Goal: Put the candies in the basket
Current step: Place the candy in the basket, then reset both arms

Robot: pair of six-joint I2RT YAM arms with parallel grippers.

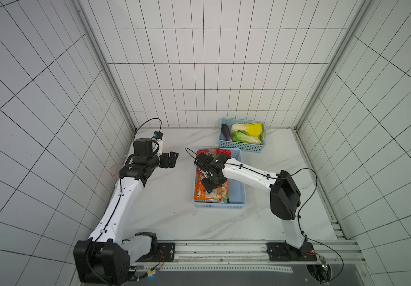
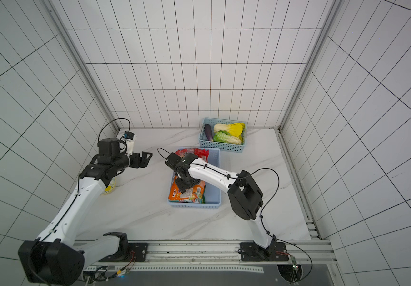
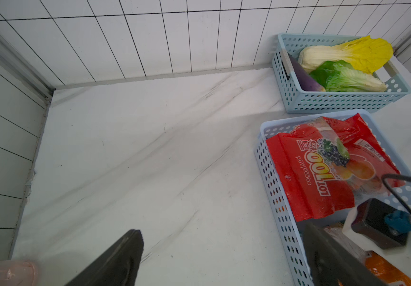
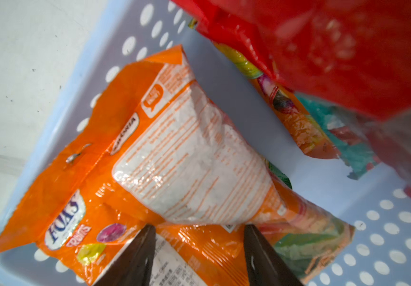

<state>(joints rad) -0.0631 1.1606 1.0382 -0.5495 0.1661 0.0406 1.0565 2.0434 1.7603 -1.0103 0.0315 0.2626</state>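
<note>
- Basket (image 1: 237,194): periwinkle blue, dotted with round holes.
- Orange candy bag (image 4: 187,161): white back panel, orange print.
- Red candy bag (image 3: 311,178): yellow lettering.
- Smaller basket (image 1: 242,146): teal-blue.
- Cabbages: one yellow-white (image 1: 249,128), one green-white (image 1: 245,138).
- Aubergine (image 1: 226,132): purple.
- Table (image 1: 174,218): white, grey-veined.

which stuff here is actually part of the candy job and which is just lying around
Job:
orange Fox's bag
red Lot 100 bag
periwinkle basket

Lying about:
teal basket
yellow cabbage
green cabbage
aubergine
pinkish cup
</note>
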